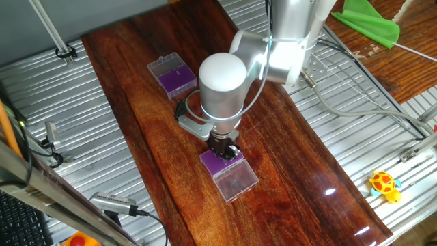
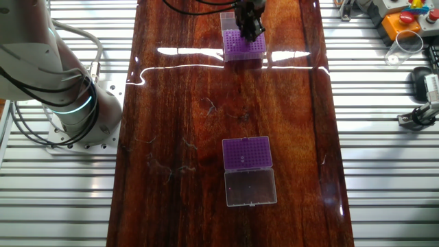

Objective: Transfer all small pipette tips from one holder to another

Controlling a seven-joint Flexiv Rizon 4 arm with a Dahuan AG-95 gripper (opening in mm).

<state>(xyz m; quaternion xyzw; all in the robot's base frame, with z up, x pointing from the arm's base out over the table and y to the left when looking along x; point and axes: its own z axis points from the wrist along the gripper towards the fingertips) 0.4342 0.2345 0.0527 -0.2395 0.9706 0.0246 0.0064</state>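
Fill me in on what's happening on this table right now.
A single robot arm has its gripper lowered over the purple insert of one pipette tip holder, whose clear lid lies open beside it. A second holder, also open, sits apart further along the wooden table. The pipette tips themselves are too small to make out, and the fingers are mostly closed, but I cannot tell whether they are holding anything.

We see a reddish-brown bench (image 2: 178,103) with dark wood grain, flanked by ribbed silver metal. Both tip holders (image 2: 247,152) (image 2: 244,46) have purple inserts and clear lids. The arm (image 1: 222,85) is white and grey with a cyan ring; its hand (image 1: 224,148) is black. At the far right lies green cloth (image 1: 372,24); at the near right, a yellow toy (image 1: 384,184).
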